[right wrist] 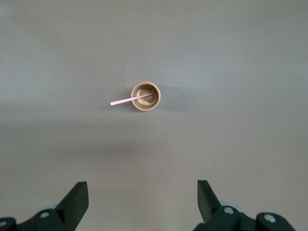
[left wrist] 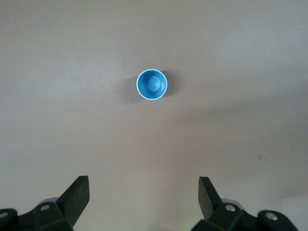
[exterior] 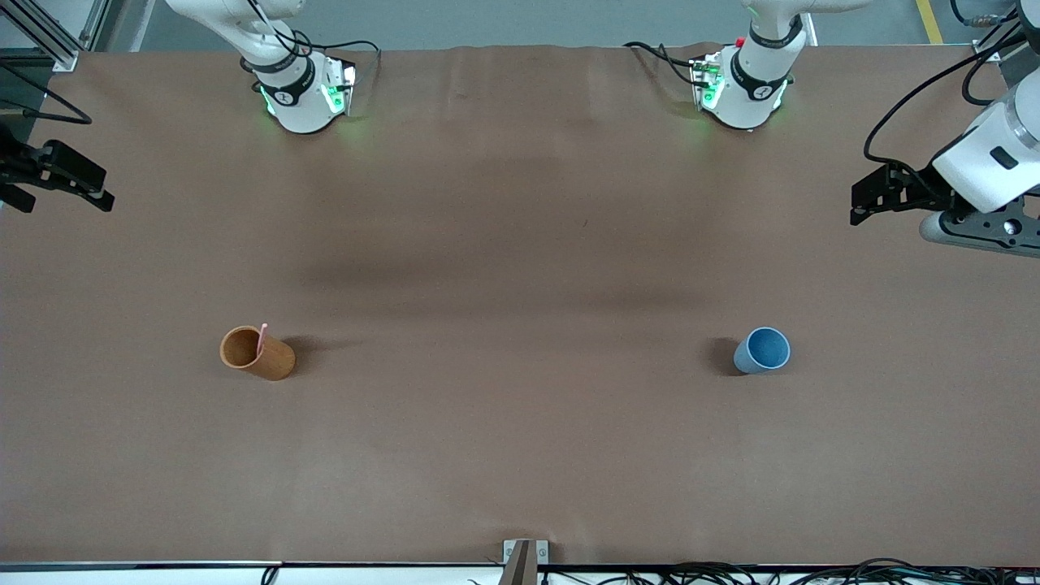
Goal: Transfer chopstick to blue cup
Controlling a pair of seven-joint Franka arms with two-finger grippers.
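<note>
1. The chopstick [exterior: 262, 339] stands leaning in the orange cup [exterior: 257, 353]; the blue cup [exterior: 763, 351] is well apart.
2. Left gripper [left wrist: 143, 196] and right gripper [right wrist: 142, 197]: fingers wide, empty, high over the table [exterior: 520, 455].
3. Probably light, stiff, slippery: grasp the exposed upper end.

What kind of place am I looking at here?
Probably a robotics lab or test bench: two white robot arms are mounted along a brown-covered table, cables run along its edge, and only an orange-brown cup and a blue cup stand there.

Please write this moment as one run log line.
chopstick: in orange cup | blue cup: empty | left end effector: open, above table | right end effector: open, above table
</note>
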